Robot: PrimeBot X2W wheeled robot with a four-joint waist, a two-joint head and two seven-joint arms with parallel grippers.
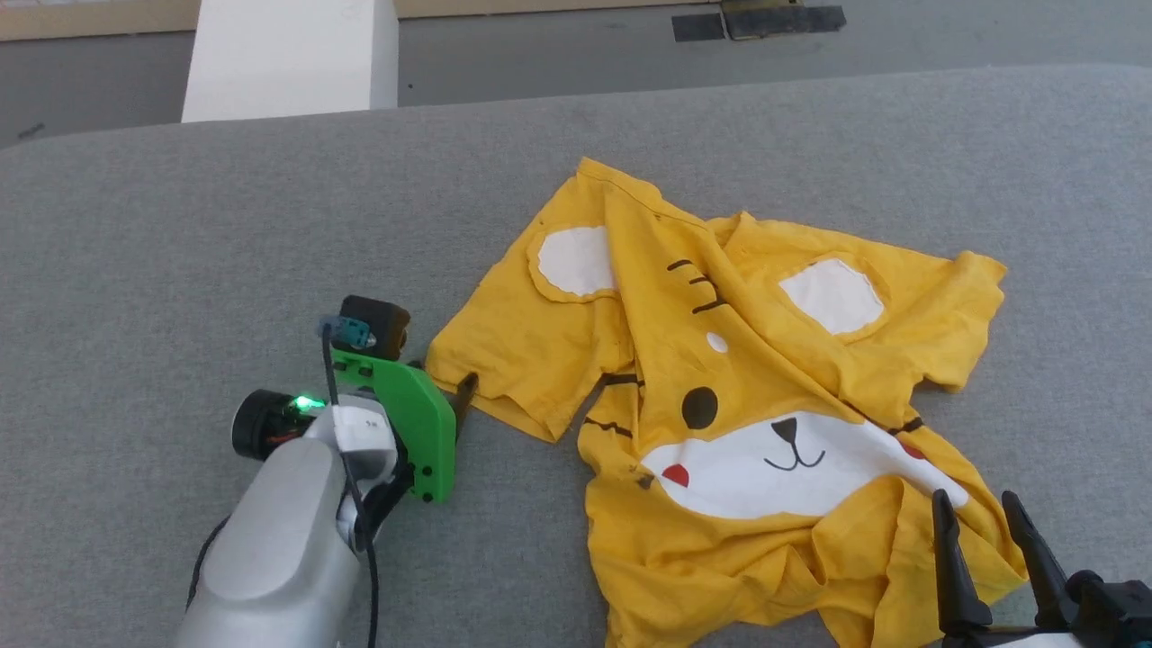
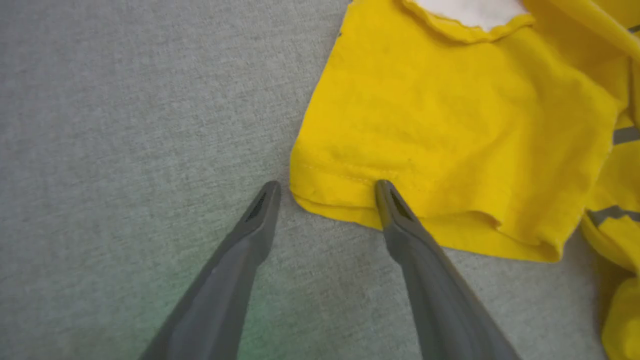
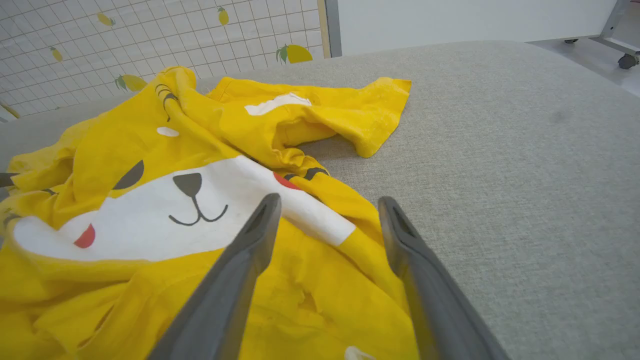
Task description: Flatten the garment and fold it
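The garment is a mustard-yellow T-shirt with a cartoon animal face, lying crumpled on the grey padded table. My left gripper is open at the hem of the left sleeve. In the left wrist view the sleeve has its corner between the fingers of the left gripper; one fingertip lies over the hem, the other sits on bare table. My right gripper is open over the shirt's lower right part. In the right wrist view the right gripper hovers above the garment, nothing held.
A white block stands beyond the table's far left edge, with grey floor and black tape behind. The right wrist view shows a lemon-patterned tiled wall and a caster wheel past the table.
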